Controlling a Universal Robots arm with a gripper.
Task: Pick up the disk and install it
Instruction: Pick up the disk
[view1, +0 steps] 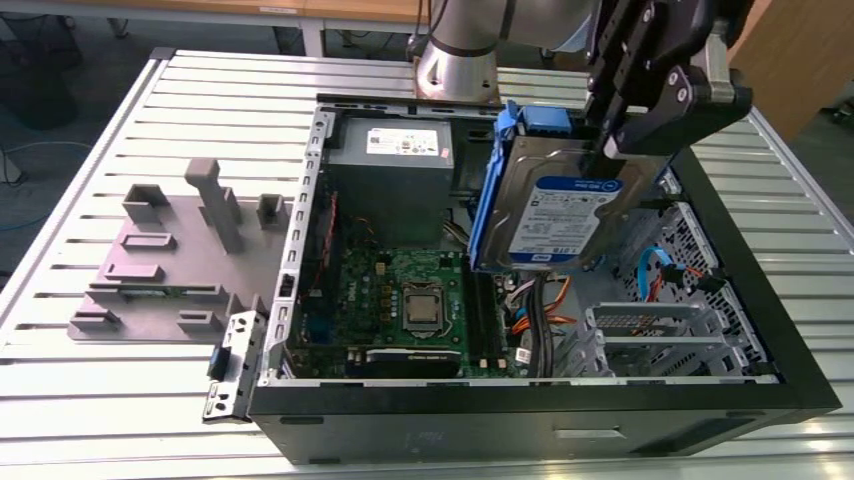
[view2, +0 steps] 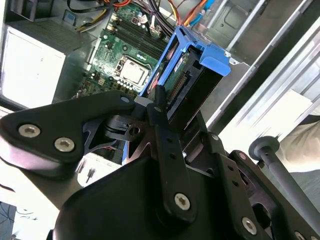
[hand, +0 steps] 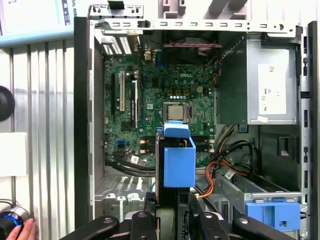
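Slatted table (view1: 94, 390) carries an open black PC case (view1: 534, 425) lying on its side, from mid-table to the edge at the exterior view's right. Grey fixture plate (view1: 154, 265) sits near the opposite edge. Inside the case: grey power supply (view1: 391, 185), green motherboard (view1: 394, 290). Disk (view1: 554, 215) is airborne over the case opening, on end, slightly tilted. Jaws clamped on its upper end. Its blue rail (hand: 179, 160) shows in the first wrist view.

The disk (view1: 554, 215) hangs in the gripper (view1: 617, 140) over the open case (view1: 534, 405) — motherboard (view1: 387, 290) inside.
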